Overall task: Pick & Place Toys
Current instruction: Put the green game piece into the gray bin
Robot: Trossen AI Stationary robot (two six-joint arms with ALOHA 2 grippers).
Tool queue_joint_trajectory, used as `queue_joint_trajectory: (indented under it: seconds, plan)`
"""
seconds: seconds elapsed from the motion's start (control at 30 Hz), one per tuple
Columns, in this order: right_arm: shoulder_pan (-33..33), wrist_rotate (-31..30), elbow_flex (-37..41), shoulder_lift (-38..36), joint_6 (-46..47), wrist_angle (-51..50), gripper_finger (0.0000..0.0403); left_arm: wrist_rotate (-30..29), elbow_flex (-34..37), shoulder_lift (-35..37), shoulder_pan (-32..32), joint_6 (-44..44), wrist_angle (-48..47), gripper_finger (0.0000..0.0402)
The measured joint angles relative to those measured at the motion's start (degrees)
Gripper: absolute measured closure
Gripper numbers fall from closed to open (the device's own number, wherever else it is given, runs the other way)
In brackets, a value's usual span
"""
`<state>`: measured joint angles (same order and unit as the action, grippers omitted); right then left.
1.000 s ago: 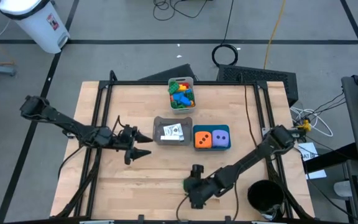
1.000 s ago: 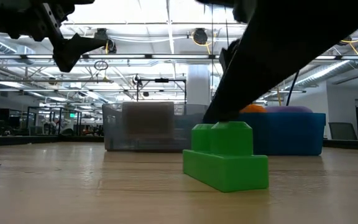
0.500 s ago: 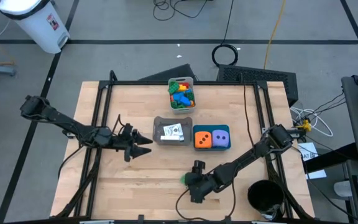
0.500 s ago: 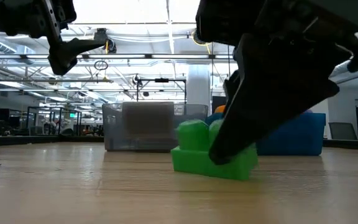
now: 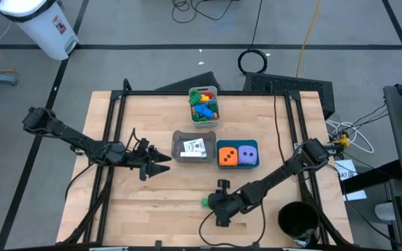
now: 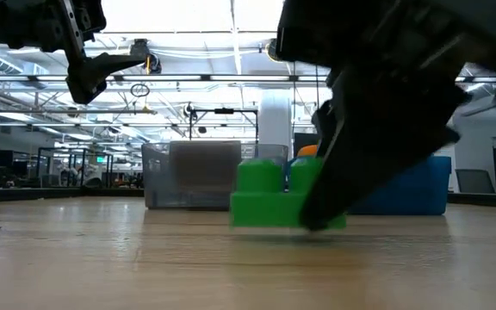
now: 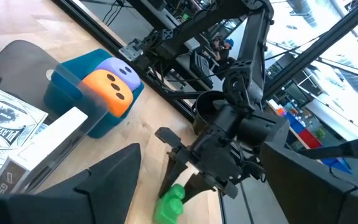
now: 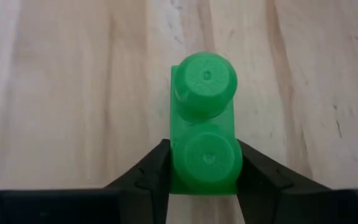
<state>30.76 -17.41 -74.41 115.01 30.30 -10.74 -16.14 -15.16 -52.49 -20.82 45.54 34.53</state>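
Observation:
A green two-stud brick is held just above the wood table near its front edge, in front of the bins. My right gripper stands over it, shut on it. My left gripper hovers open above the table, left of the grey bin, with nothing between its fingers. Other toys lie in bins: bright bricks, white-edged cards, and an orange die beside a purple die. My right gripper pinches the green brick's two long sides between its two fingers, at the end with one stud. The fingers come from above, pointing down, and lie across the brick. The brick stands studs up with its base just off the table.
A pale bin stands at the far middle, with a grey bin and a blue bin side by side at the centre. A black frame borders the table. Bare wood lies at the near left.
My right gripper has come down over the green brick and its fingers have closed against the brick's sides. The brick has turned about on the table and slid a little toward the table's left edge. It has just come off the wood.

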Motion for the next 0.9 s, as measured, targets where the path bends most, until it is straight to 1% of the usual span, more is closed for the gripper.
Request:
queue_joint_trajectory:
  seconds: [0.07, 0.23, 0.33, 0.43, 0.5, 0.63, 0.7, 0.9]
  plan:
    - [0.0, 1.55, 0.02, -1.35, -0.49, -0.13, 0.0276, 0.0, 0.0, 0.0, 0.0, -0.02, -0.01, 0.0064]
    - [0.1, 4.97, 0.0, -5.94, -1.5, 3.7, 0.027, -0.02, 0.0, 0.0, 0.12, -0.69, 0.01, 0.0064]
    - [0.92, 5.42, 0.0, -9.23, -5.37, 6.05, 0.0262, -0.04, 0.0, 0.02, 0.15, -1.8, 0.05, 0.0064]
    - [2.01, 5.1, -0.04, -12.14, -10.32, 7.76, 0.0269, -0.34, -0.01, 0.01, 0.15, -4.65, 0.03, 0.0064]
    - [2.78, 2.14, -0.04, -13.61, -12.83, 7.97, 0.0274, -0.52, -0.02, 0.02, 0.17, -7.36, 0.08, 0.0064]
    - [3.16, -6.79, -0.04, -15.64, -17.8, 8.89, 0.0274, -0.61, -0.02, 0.02, 0.22, -13.87, 0.25, 0.0064]
    - [2.54, -8.26, -0.04, -16.32, -20.23, 9.4, 0.0274, -0.61, -0.02, 0.02, 0.22, -18.17, 0.23, 0.0064]
    - [-2.45, -8.23, -0.04, -16.6, -25.34, 9.2, 0.0274, -1.09, -0.02, 0.02, 0.28, -33.64, 0.27, 0.0064]
